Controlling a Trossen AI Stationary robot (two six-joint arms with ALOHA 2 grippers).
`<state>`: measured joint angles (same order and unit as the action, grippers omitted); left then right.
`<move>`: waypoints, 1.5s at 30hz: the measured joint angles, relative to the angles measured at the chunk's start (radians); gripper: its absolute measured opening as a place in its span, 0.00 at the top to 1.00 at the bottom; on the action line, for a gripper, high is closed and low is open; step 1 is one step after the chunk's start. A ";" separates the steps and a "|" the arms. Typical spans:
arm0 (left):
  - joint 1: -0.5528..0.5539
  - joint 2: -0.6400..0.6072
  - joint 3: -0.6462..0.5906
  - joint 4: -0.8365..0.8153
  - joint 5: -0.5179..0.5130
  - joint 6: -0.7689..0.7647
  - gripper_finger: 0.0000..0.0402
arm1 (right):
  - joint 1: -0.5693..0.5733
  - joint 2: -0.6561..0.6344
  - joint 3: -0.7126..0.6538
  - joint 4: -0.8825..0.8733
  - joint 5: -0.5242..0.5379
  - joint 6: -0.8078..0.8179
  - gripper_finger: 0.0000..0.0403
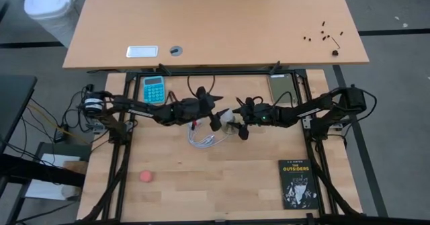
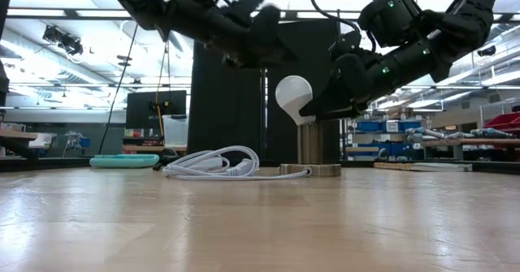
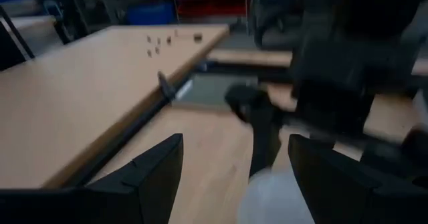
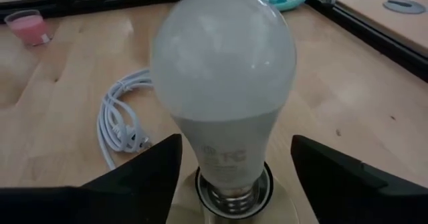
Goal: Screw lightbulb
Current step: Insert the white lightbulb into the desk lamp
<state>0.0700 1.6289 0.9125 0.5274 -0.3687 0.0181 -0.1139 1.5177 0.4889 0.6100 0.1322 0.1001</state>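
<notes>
The lightbulb sits tilted in its socket mid-surface, base down, dead between the right tool's spread fingers, so it's nearer than the left tool, also spread, holding nothing.

Robotics lab/workshop: open ceiling with strip lights, parts shelves, monitor behind the wooden tabletop.

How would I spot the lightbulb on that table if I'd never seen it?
Look to the middle of the wooden table, where the two dark arms meet. The lightbulb sits tilted there in a round metal socket, beside a coiled white cord. It is the only frosted white, pear-shaped thing there.
</notes>
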 joint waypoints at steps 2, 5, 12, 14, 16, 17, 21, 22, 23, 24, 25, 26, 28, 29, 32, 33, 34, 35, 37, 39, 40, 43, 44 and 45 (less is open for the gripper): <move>0.000 -0.034 0.000 -0.016 0.000 0.000 0.32 | 0.001 -0.004 0.000 -0.010 0.000 0.000 0.27; -0.002 -0.096 0.001 -0.062 0.000 0.000 0.32 | 0.002 -0.019 0.000 -0.030 -0.001 -0.003 0.27; -0.040 -0.144 -0.001 -0.292 0.000 -0.053 0.32 | 0.024 -0.116 0.000 -0.237 0.027 0.003 0.27; -0.048 -0.131 -0.006 -0.318 0.000 -0.055 0.32 | 0.030 -0.157 0.000 -0.295 0.039 0.010 0.27; -0.049 -0.128 -0.038 -0.316 0.000 -0.056 0.32 | 0.030 -0.195 0.000 -0.344 0.044 0.029 0.27; -0.047 -0.128 -0.052 -0.316 -0.001 -0.056 0.32 | 0.030 -0.215 0.000 -0.369 0.046 0.039 0.27; -0.017 -0.133 -0.098 -0.296 0.003 -0.027 0.32 | 0.020 -0.277 0.000 -0.429 0.048 0.081 0.27; -0.007 -0.133 -0.106 -0.290 0.014 -0.009 0.32 | 0.018 -0.293 0.000 -0.433 0.048 0.083 0.27; 0.003 -0.133 -0.115 -0.291 0.023 0.015 0.32 | 0.017 -0.310 0.000 -0.447 0.048 0.084 0.27; 0.015 -0.133 -0.121 -0.293 0.031 0.037 0.32 | 0.015 -0.324 0.000 -0.452 0.048 0.084 0.27; 0.028 -0.132 -0.123 -0.290 0.049 0.056 0.32 | 0.012 -0.340 0.000 -0.468 0.048 0.092 0.27; 0.041 -0.132 -0.127 -0.292 0.054 0.060 0.32 | 0.006 -0.361 0.000 -0.502 0.048 0.111 0.27; 0.068 -0.133 -0.126 -0.291 0.077 0.054 0.32 | -0.008 -0.391 0.018 -0.596 0.048 0.182 0.27; 0.081 -0.138 -0.126 -0.301 0.090 0.034 0.32 | -0.015 -0.410 0.037 -0.672 0.047 0.224 0.27; 0.125 -0.170 -0.127 -0.308 0.152 -0.100 0.32 | -0.028 -0.452 0.116 -0.886 0.002 0.314 0.27; 0.138 -0.193 -0.127 -0.318 0.179 -0.156 0.32 | -0.028 -0.462 0.148 -0.931 -0.021 0.332 0.27; 0.150 -0.219 -0.126 -0.323 0.208 -0.206 0.32 | -0.027 -0.473 0.183 -0.967 -0.041 0.346 0.27; 0.159 -0.248 -0.126 -0.337 0.227 -0.244 0.32 | -0.027 -0.482 0.220 -0.997 -0.054 0.350 0.27; 0.167 -0.311 -0.125 -0.370 0.234 -0.302 0.32 | -0.027 -0.487 0.299 -1.031 -0.069 0.347 0.27; 0.166 -0.361 -0.125 -0.355 0.233 -0.328 0.32 | -0.032 -0.481 0.372 -1.054 -0.074 0.331 0.27; 0.166 -0.389 -0.121 -0.362 0.233 -0.334 0.32 | -0.037 -0.476 0.409 -1.056 -0.074 0.316 0.27; 0.165 -0.431 -0.086 -0.363 0.221 -0.377 0.32 | -0.056 -0.452 0.501 -1.058 -0.074 0.314 0.27; 0.165 -0.439 -0.077 -0.367 0.213 -0.405 0.32 | -0.063 -0.438 0.530 -1.065 -0.078 0.337 0.27; 0.165 -0.441 -0.060 -0.370 0.200 -0.426 0.32 | -0.067 -0.422 0.566 -1.065 -0.083 0.358 0.27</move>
<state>0.2350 1.1879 0.8525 0.1575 -0.1686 -0.4079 -0.1812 1.0958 1.0551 -0.4553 0.0493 0.4585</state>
